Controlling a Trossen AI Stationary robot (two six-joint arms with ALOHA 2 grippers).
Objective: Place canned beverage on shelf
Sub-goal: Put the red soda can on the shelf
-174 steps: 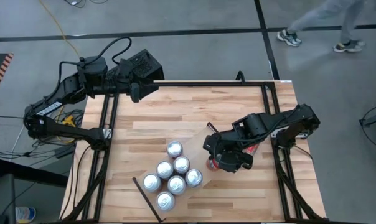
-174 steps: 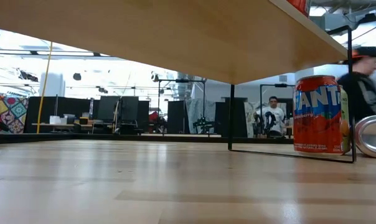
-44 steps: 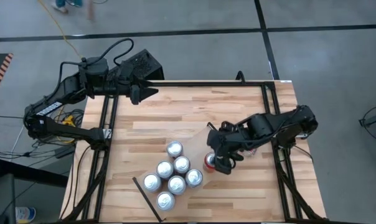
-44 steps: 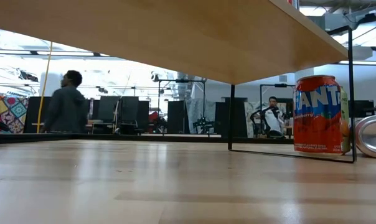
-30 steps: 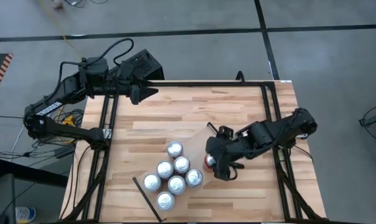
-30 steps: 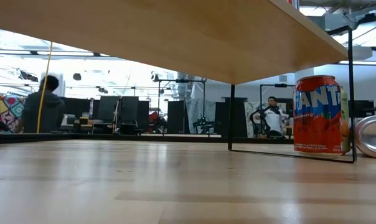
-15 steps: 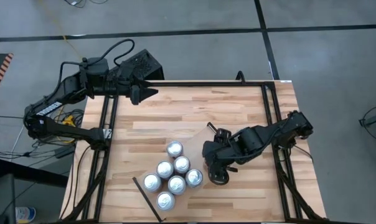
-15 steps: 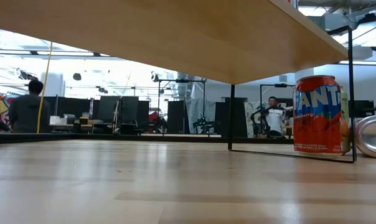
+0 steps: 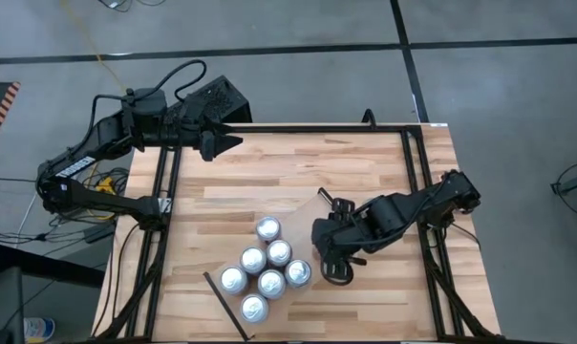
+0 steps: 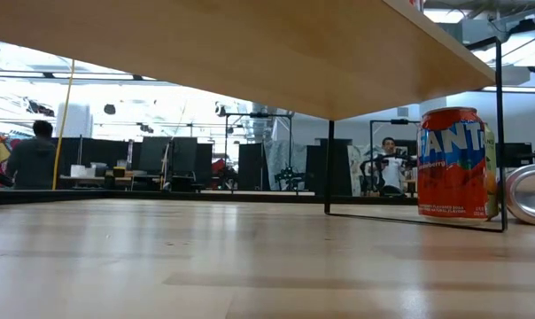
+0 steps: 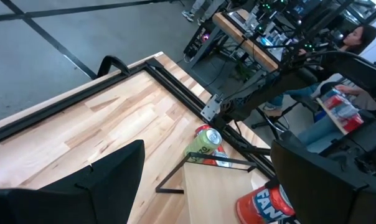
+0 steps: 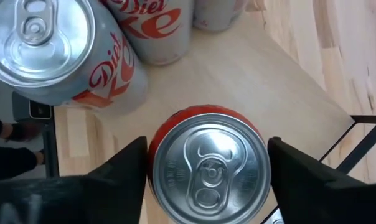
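Between the fingers of the right gripper (image 9: 334,267), a red aluminium drink can with a silver pull-tab lid (image 12: 206,165) was seen upright. It stood on the pale plain-wood shelf board (image 12: 238,81), close to the short end where a thin black frame bar (image 12: 362,134) ran. The jaws were held apart on either side of the can, very near its wall. No firm clamp on it could be made out, and the can's weight appeared to be borne by the board.

The step in hand was judged to be the setting-down. It would be done well if the jaws were spread evenly before being lifted straight up, so that the can was not dragged or tipped towards the shelf's end.

Just beside it, but apart from it, white Diet Coke cans with red lettering (image 12: 57,56) were grouped farther from that end, and seven silver lids (image 9: 267,268) were counted from above.

Well apart, at the far left corner of the striped butcher-block tabletop (image 9: 298,172), the left gripper (image 9: 229,140) was parked with its fingers wide open and nothing held.
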